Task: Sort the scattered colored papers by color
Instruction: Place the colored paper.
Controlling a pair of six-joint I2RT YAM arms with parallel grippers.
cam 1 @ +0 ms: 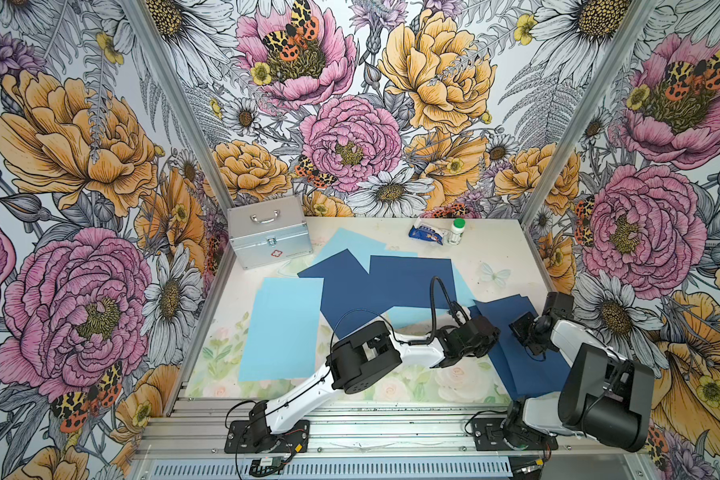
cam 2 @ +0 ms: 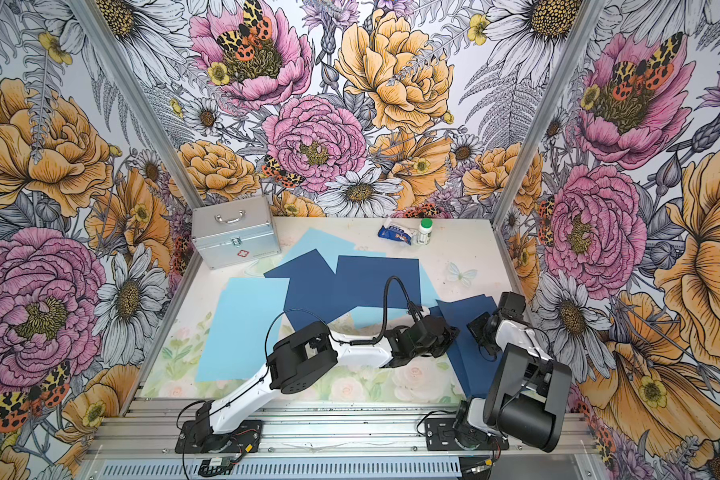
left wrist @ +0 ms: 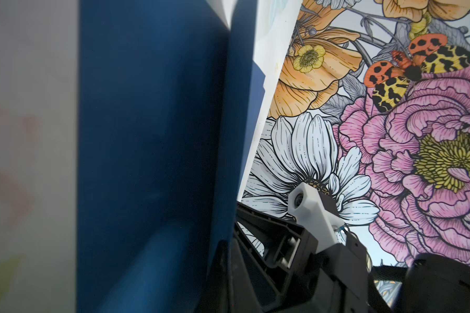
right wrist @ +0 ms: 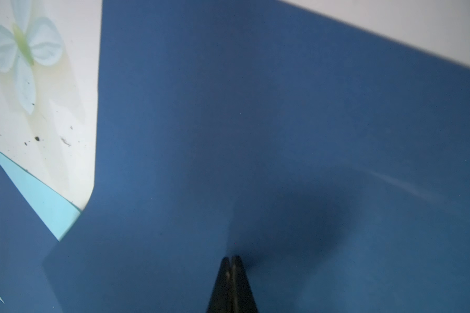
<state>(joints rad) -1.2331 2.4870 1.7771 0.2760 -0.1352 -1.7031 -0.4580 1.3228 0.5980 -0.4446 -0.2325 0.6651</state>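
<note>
A light sky blue paper (cam 1: 283, 328) lies flat at the front left of the table. Overlapping navy papers (cam 1: 391, 282) cover the middle, with more light blue paper (cam 1: 341, 243) showing from under them at the back. Another navy paper (cam 1: 520, 361) lies at the front right. My left gripper (cam 1: 492, 332), turned on its side, is shut on that sheet's left edge; in the left wrist view the navy paper (left wrist: 147, 162) runs into the closed jaws (left wrist: 226, 245). My right gripper (right wrist: 231, 258) is shut and empty, its tips down on the same navy paper (right wrist: 282, 122).
A silver case (cam 1: 269, 232) stands at the back left corner. A blue-and-white packet (cam 1: 427, 235) and a white bottle with a green cap (cam 1: 457, 232) stand at the back right. Flowered walls close in three sides, and a metal rail runs along the front.
</note>
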